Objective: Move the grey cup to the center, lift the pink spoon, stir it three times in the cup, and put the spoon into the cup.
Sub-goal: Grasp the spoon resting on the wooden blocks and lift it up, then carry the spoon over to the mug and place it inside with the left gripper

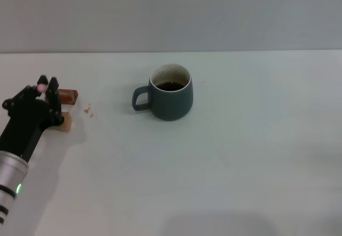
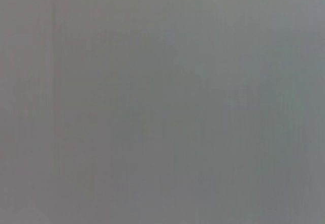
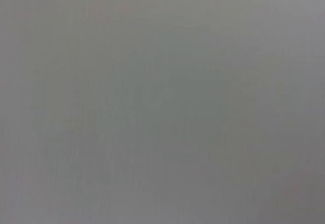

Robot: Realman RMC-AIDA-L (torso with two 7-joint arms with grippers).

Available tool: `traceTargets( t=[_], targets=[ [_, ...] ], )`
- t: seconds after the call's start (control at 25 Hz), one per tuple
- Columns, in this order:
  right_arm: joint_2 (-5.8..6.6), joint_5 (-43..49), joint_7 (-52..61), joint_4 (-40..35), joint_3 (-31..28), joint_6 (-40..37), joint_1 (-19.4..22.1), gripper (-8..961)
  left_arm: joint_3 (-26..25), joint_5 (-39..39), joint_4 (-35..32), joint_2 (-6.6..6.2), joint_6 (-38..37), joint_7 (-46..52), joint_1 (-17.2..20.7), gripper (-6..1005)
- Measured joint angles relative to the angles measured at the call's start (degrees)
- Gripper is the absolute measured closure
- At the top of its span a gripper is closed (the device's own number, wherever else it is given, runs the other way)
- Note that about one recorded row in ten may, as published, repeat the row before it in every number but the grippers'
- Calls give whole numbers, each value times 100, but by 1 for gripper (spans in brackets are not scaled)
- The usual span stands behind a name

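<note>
**Left gripper at the blocks, cup mid-table**

While you watch the head view, your left gripper (image 1: 47, 84) sits at the left edge of the frame, its fingers closed narrowly around a pink tip, the pink spoon (image 1: 41, 88). It hovers over a reddish-brown block (image 1: 68, 96) and a tan block (image 1: 65, 122). The grey cup (image 1: 170, 93) stands upright at upper centre, handle pointing left, dark liquid inside, well apart from the gripper. Both wrist views show only blank grey.

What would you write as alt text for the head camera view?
A grey cup of dark liquid stands on a white table, handle toward the robot's left. At the left edge, the left gripper sits over a reddish-brown block, with something pink, likely the pink spoon, between its fingers.
</note>
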State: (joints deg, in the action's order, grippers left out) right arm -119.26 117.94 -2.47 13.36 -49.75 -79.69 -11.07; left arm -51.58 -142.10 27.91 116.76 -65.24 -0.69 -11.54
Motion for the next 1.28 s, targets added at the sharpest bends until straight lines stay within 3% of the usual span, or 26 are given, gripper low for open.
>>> traceTargets(
  t=[0.48, 0.88, 1.28],
  targets=[
    [0, -21, -2, -18, -50, -56, 41, 954, -308, -831, 1620, -414, 795, 52, 292, 844],
    [0, -36, -5, -80, -234, -14, 57, 955, -716, -2107, 3142, -507, 1713, 480, 736, 838],
    [1, -151, -7, -177, -463, -4, 181, 956, -685, -2333, 3349, -567, 2043, 782, 535, 832]
  ],
)
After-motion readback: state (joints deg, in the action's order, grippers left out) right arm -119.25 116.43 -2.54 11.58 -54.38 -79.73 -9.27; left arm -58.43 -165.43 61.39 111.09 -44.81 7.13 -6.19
